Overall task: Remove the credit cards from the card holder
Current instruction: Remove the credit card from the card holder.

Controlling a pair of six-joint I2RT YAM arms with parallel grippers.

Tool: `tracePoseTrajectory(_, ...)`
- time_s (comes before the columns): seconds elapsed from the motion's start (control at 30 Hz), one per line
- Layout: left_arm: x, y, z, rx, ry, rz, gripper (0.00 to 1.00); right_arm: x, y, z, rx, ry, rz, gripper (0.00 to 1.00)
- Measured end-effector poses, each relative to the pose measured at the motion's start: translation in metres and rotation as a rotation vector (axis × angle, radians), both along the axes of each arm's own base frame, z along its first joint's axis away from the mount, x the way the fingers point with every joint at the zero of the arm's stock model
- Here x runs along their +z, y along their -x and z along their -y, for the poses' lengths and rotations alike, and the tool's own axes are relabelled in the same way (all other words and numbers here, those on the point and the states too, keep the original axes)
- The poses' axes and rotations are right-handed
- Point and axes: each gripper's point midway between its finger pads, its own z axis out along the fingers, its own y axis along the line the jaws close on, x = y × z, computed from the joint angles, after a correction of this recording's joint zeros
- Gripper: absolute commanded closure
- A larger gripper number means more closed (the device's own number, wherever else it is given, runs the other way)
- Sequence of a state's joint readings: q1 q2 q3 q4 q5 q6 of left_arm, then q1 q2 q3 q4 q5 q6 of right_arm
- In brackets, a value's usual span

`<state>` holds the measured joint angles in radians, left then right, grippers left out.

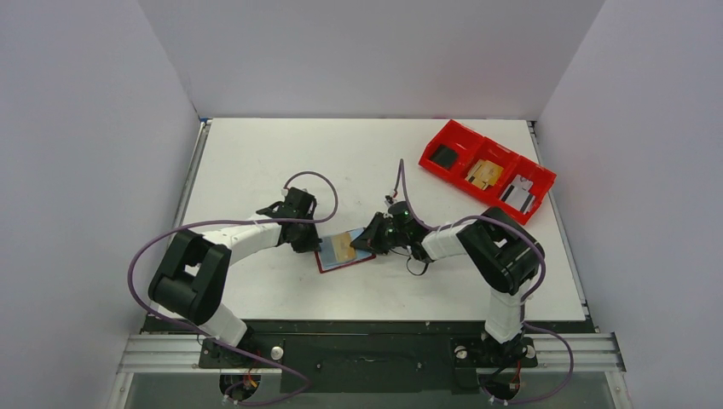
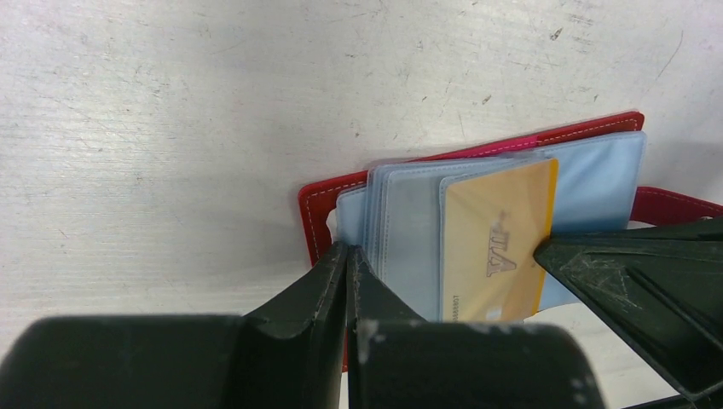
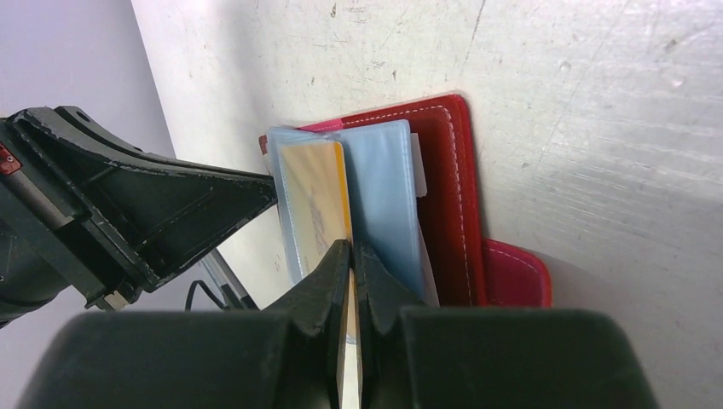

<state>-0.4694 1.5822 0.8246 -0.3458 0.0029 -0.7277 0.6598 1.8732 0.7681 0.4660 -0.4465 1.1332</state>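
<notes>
The dark red card holder (image 1: pixel 325 262) (image 2: pixel 317 209) (image 3: pixel 448 170) lies open on the table with its pale blue sleeves fanned up. A yellowish credit card (image 1: pixel 344 246) (image 2: pixel 494 247) (image 3: pixel 315 196) sticks partly out of a sleeve. My right gripper (image 1: pixel 358 243) (image 3: pixel 351 247) is shut on that card's edge, a thin pale strip showing between its fingers. At the sleeves' left edge, beside the red cover, my left gripper (image 1: pixel 314 243) (image 2: pixel 349 251) is shut. Whether it pinches a sleeve is unclear.
A bright red three-compartment bin (image 1: pixel 452 125) stands at the back right, holding dark, tan and grey flat items. White walls enclose the table on the left, back and right. Both arms meet over the holder near the table's middle.
</notes>
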Motion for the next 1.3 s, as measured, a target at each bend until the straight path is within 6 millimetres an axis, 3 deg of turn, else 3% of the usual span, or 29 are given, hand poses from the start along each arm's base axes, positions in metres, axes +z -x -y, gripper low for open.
tracePoseTrajectory(0.13, 0.000, 0.000, 0.000, 0.000, 0.001, 0.000, 1.00, -0.001, 0.002, 0.001, 0.001, -0.004, -0.001, 1.00)
tracePoseTrajectory(0.3, 0.000, 0.000, 0.000, 0.000, 0.001, 0.000, 1.00, 0.000, 0.003, 0.003, -0.004, -0.024, -0.003, 0.87)
tracePoseTrajectory(0.47, 0.000, 0.000, 0.000, 0.000, 0.001, 0.000, 1.00, 0.001, -0.001, 0.007, -0.027, -0.046, -0.013, 0.82)
tracePoseTrajectory(1.3, 0.000, 0.000, 0.001, -0.004, -0.004, 0.003, 1.00, 0.005, 0.003, -0.014, 0.010, -0.110, -0.017, 0.81)
